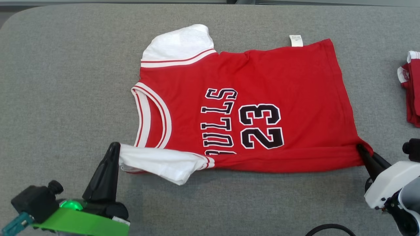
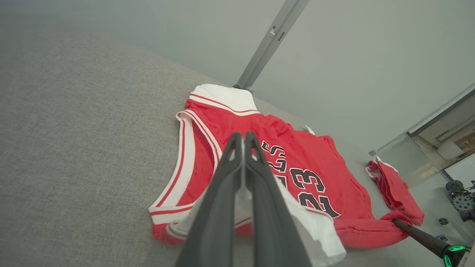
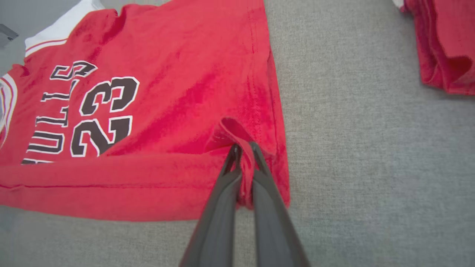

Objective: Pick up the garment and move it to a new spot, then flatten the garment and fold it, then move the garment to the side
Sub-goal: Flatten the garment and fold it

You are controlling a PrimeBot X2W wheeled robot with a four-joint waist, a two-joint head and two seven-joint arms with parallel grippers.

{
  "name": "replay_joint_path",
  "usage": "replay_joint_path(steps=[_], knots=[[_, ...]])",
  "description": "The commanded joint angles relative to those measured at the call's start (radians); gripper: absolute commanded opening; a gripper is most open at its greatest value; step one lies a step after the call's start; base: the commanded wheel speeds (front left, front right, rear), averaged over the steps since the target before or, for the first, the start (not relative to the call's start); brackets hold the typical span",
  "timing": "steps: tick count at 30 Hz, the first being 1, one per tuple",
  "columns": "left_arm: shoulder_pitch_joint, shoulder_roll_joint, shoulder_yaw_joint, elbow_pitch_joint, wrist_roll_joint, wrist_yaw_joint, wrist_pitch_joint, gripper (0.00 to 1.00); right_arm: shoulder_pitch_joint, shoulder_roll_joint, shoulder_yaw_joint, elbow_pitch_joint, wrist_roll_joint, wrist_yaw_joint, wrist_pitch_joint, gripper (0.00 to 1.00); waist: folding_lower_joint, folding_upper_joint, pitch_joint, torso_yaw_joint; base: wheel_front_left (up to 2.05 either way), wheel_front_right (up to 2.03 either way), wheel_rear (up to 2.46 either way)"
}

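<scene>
Red cloth pile well apart, right of the jersey.

The garment is a red jersey with white sleeves and red-and-white striped trim at the neck and armholes. It is printed "BULLS" and "23" in black, white-edged characters. It lies spread mostly flat on the grey desk, print up, neck toward the left and hem toward the right. Its near long edge is folded over onto itself, and the near sleeve is held up by the left gripper. A small white label sticks out at the far edge.
</scene>
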Motion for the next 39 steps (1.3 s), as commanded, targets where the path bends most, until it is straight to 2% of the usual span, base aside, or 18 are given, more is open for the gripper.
replay_joint_path(steps=[1,8,14,20,28,29,30,31,35,39], knots=[[-0.054,0.019,0.003,-0.012,-0.005,0.014,0.033,0.00,-0.027,-0.008,-0.013,-0.029,0.004,-0.001,0.044,0.00,0.0001,0.0000,0.007,-0.005,0.00,0.00,0.00],[-0.205,0.039,-0.029,0.066,0.013,0.025,0.124,0.00,-0.092,-0.013,-0.046,-0.039,-0.019,-0.001,0.137,0.00,0.0001,0.0000,0.015,0.001,0.00,0.00,0.00],[-0.362,0.033,-0.077,0.253,0.024,0.010,0.180,0.00,-0.177,-0.003,-0.038,0.028,-0.051,-0.001,0.176,0.00,0.0001,0.0000,0.020,0.003,0.00,0.00,0.00],[-0.466,0.024,-0.117,0.427,0.046,-0.012,0.183,0.00,-0.246,0.000,-0.001,0.120,-0.082,-0.001,0.175,0.00,0.0001,0.0000,0.015,0.003,0.00,0.00,0.00],[-0.547,0.002,-0.157,0.581,0.035,-0.037,0.160,0.00,-0.295,-0.011,0.024,0.226,-0.121,-0.001,0.132,0.00,0.0001,0.0000,0.010,0.006,0.00,0.00,0.00],[-0.555,-0.002,-0.159,0.595,0.035,-0.038,0.155,0.18,-0.299,-0.010,0.022,0.230,-0.131,-0.001,0.117,0.39,0.0001,0.0000,0.011,0.005,0.00,0.00,0.00],[-0.560,-0.008,-0.157,0.612,0.033,-0.032,0.153,0.51,-0.301,-0.010,0.023,0.236,-0.138,-0.001,0.103,1.00,0.0001,0.0000,0.010,0.005,0.00,0.00,0.00],[-0.567,-0.009,-0.158,0.626,0.038,-0.028,0.151,1.00,-0.303,-0.006,0.018,0.243,-0.142,-0.001,0.090,1.00,0.0001,0.0000,0.010,0.003,0.00,0.00,0.00],[-0.571,-0.001,-0.142,0.656,0.052,-0.013,0.112,1.00,-0.307,-0.007,0.012,0.225,-0.169,-0.001,0.018,1.00,0.0001,0.0000,0.008,-0.005,0.00,0.00,0.00],[-0.489,0.014,-0.101,0.607,0.067,0.031,0.017,1.00,-0.260,-0.011,0.002,0.163,-0.211,-0.001,-0.070,1.00,0.0001,0.0000,-0.009,-0.018,0.00,0.00,0.00]])
